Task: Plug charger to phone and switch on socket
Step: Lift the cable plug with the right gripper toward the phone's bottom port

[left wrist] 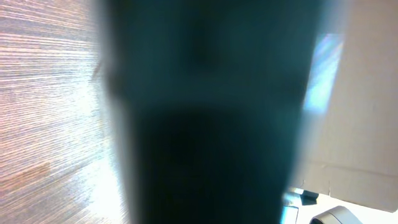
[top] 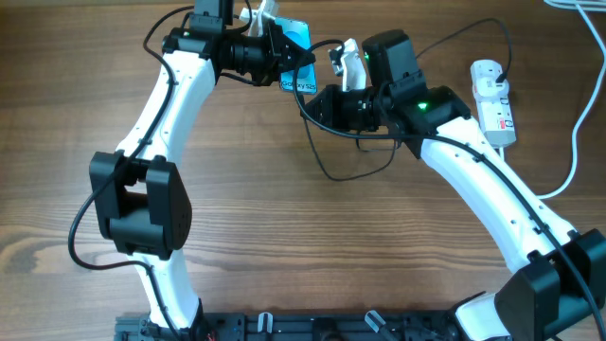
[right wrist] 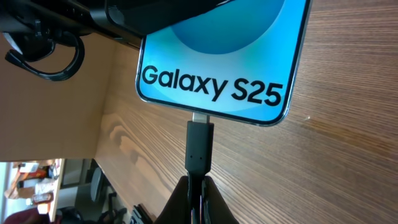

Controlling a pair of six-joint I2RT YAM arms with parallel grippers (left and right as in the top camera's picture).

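Note:
The phone [top: 297, 83] is held tilted above the table at the back middle. In the right wrist view it [right wrist: 217, 62] shows a teal screen and "Galaxy S25". It fills the left wrist view [left wrist: 211, 112] as a dark blur, hiding the fingers. My left gripper [top: 281, 52] is shut on its upper end. My right gripper [top: 317, 100] is shut on the charger [right wrist: 200, 146] just behind its black connector [right wrist: 200, 186]. The metal tip sits at the port in the phone's bottom edge. The black cable [top: 333, 173] loops over the table. The socket [top: 494, 102] lies at the far right.
A thick white cord [top: 578, 142] runs from the socket along the right edge. The arms' black base bar [top: 312, 327] lies along the front edge. The wooden table's edge [right wrist: 109, 155] shows at the lower left of the right wrist view.

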